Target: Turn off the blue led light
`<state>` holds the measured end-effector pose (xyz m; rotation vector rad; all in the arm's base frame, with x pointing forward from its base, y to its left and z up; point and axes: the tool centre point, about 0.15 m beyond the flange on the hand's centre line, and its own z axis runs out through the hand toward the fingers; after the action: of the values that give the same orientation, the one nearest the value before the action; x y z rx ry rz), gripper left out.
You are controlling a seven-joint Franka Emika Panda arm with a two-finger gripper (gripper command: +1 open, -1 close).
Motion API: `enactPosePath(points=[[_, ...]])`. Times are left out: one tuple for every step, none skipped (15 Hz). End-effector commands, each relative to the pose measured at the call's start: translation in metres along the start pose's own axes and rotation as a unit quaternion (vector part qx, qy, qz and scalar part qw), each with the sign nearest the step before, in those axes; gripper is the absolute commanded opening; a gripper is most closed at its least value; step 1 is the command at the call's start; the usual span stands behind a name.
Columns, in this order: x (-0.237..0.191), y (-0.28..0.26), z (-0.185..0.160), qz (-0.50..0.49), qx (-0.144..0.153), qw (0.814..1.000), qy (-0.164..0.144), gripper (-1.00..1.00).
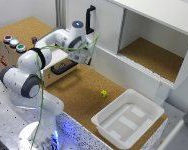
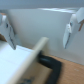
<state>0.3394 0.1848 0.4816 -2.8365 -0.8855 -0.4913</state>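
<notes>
The blue led light (image 1: 14, 43) is a small round button with a pale blue cap. It sits on top of a wooden box (image 1: 24, 35) at the exterior view's left, between a dark reddish button (image 1: 7, 38) and a green button (image 1: 20, 48). My gripper (image 1: 86, 59) hangs to the exterior view's right of the box, well away from the buttons and above the cork surface. In the wrist view the gripper (image 2: 40, 30) is open and empty, its fingers (image 2: 7, 32) spread wide over a wooden edge and a black handle (image 2: 47, 62). The buttons do not show in the wrist view.
A black drawer handle (image 1: 61, 69) is on the box's front. A white cabinet (image 1: 154, 30) with an open compartment and a black handle (image 1: 90, 20) stands behind. A white tray (image 1: 144, 125) and a small yellow object (image 1: 103, 93) lie on the cork surface.
</notes>
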Motion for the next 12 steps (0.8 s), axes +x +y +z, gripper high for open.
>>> enactPosePath(points=[[0.037, -0.146, -0.024, -0.176, 0.010, 0.983, -0.043, 1.00], [0.041, -0.170, -0.029, -0.207, 0.019, 0.977, -0.036, 1.00], [0.046, -0.186, -0.031, -0.224, 0.037, 0.973, -0.040, 1.00], [0.050, -0.206, -0.033, -0.247, 0.053, 0.967, -0.040, 1.00], [0.052, -0.226, -0.034, -0.275, 0.061, 0.958, -0.042, 1.00], [0.055, -0.246, -0.033, -0.303, 0.076, 0.949, -0.053, 1.00], [0.055, -0.267, -0.031, -0.331, 0.094, 0.937, -0.064, 1.00], [0.056, -0.285, -0.030, -0.352, 0.103, 0.928, -0.064, 1.00], [0.060, -0.301, -0.029, -0.368, 0.116, 0.920, -0.066, 1.00], [0.063, -0.313, -0.026, -0.377, 0.122, 0.916, -0.069, 1.00], [0.065, -0.328, -0.023, -0.393, 0.129, 0.908, -0.074, 1.00], [0.066, -0.341, -0.017, -0.411, 0.132, 0.898, -0.081, 1.00]])
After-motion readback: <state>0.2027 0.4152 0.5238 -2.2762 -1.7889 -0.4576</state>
